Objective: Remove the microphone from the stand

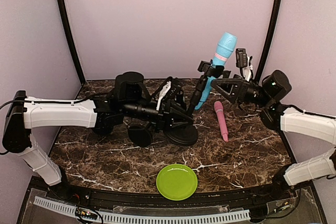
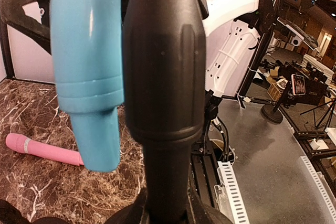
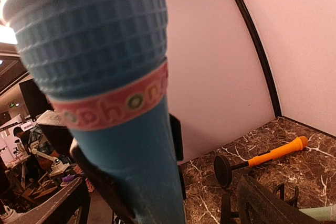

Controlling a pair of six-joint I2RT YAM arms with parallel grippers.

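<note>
A blue microphone (image 1: pixel 220 56) with a pink band stands tilted in the clip of a black stand (image 1: pixel 181 132) at the table's middle. My left gripper (image 1: pixel 173 115) is shut on the stand's lower pole. In the left wrist view the pole (image 2: pixel 163 77) fills the middle between the jaws, and the microphone's blue tail (image 2: pixel 86 66) hangs beside it. My right gripper (image 1: pixel 212 83) reaches in from the right and is open beside the microphone's body below the band. In the right wrist view the microphone (image 3: pixel 121 77) fills the frame, with dark fingers (image 3: pixel 100 182) clear of its sides.
A pink microphone (image 1: pixel 221 121) lies on the marble table right of the stand; it also shows in the left wrist view (image 2: pixel 42 149). A green plate (image 1: pixel 177 181) sits at the near edge. A second black disc base (image 1: pixel 140 136) with an orange handle (image 3: pixel 273 153) lies under my left arm.
</note>
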